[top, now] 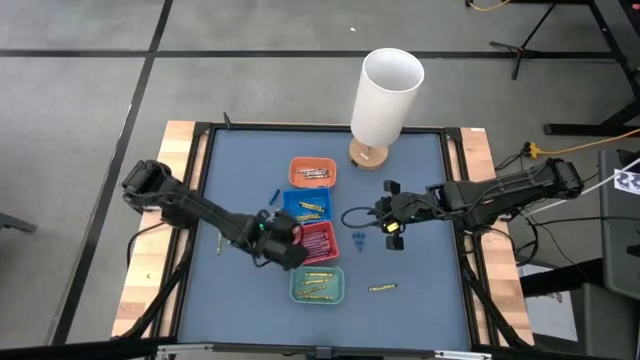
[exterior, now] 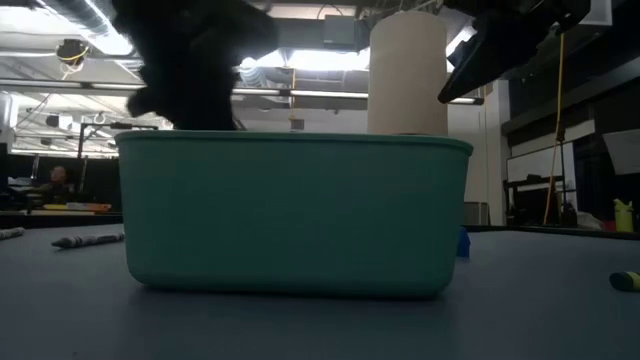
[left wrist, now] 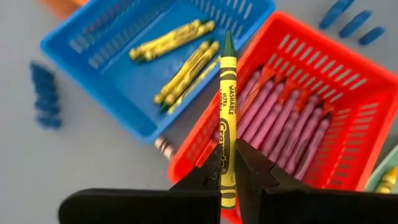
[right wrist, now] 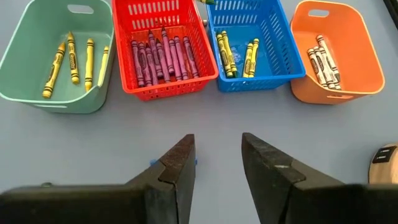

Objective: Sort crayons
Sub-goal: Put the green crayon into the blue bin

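**Left arm carries a green-tipped crayon over the trays**

The left gripper (left wrist: 227,171) is clenched on a crayon (left wrist: 226,106) with a yellow wrapper and dark green tip. It is held near its base so most of its length juts forward, over the gap between the blue tray (left wrist: 93,56) and the red tray (left wrist: 348,81). Blue tray holds similar yellow-wrapped sticks; red holds magenta ones. Judgement: the blue tray is the likely target.

The right gripper (right wrist: 217,158) hangs with fingers apart and nothing between them, near the small loose blue pieces (top: 358,239), probably staged for the next pick. One more crayon (top: 382,288) lies loose beside the teal tray (top: 318,297).
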